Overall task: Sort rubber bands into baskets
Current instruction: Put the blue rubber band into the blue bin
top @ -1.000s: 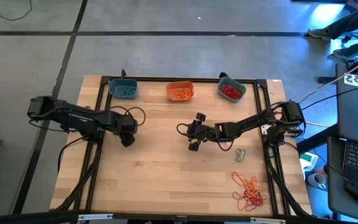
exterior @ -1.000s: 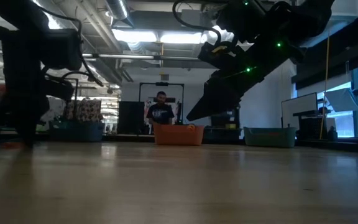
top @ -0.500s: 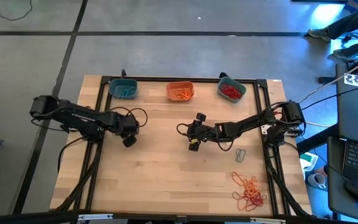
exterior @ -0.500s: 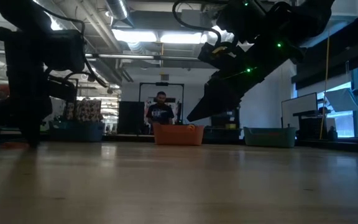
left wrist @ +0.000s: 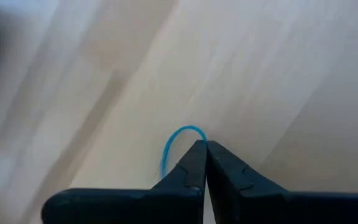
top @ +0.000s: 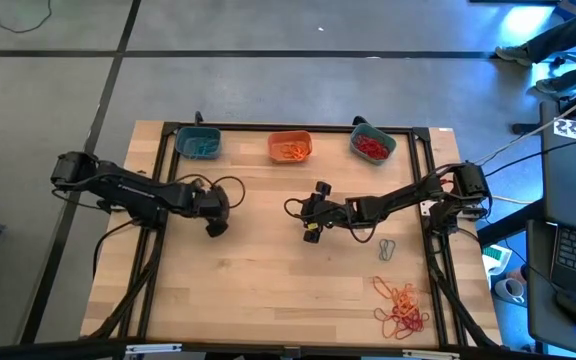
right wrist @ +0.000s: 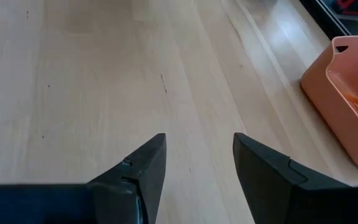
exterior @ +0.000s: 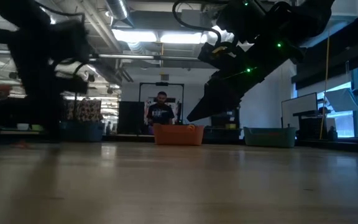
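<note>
My left gripper (top: pixel 216 226) is low over the table's left middle, shut on a thin teal rubber band (left wrist: pixel 180 135). Pointing toward the table's left at mid-table, my right gripper (top: pixel 309 212) stands open with nothing between its fingers (right wrist: pixel 143 167). Along the far edge stand three baskets: a teal one (top: pixel 199 143), an orange one (top: pixel 290 147) with orange bands and a teal one (top: pixel 372 145) with red bands. Loose orange and red rubber bands (top: pixel 401 308) lie in a heap at the near right, and two grey ones (top: pixel 387 248) lie beyond them. My left gripper pinches the teal band's strand (left wrist: pixel 195 140) between its two fingertips (left wrist: pixel 194 157). The rest of the loop curves out beyond and beside the tips. The fingers point down at the table. Whether the band is clear of the wood, I cannot tell.
A black frame (top: pixel 171 160) runs along the table's far, left and right sides. Black cables (top: pixel 230 185) loop beside both arms. Bare wood (top: pixel 268 280) lies between the arms and the near edge. A person (exterior: pixel 161 109) stands in the room beyond the orange basket (exterior: pixel 178 134).
My left gripper has gone a little toward the table's right edge, staying low over the wood.
</note>
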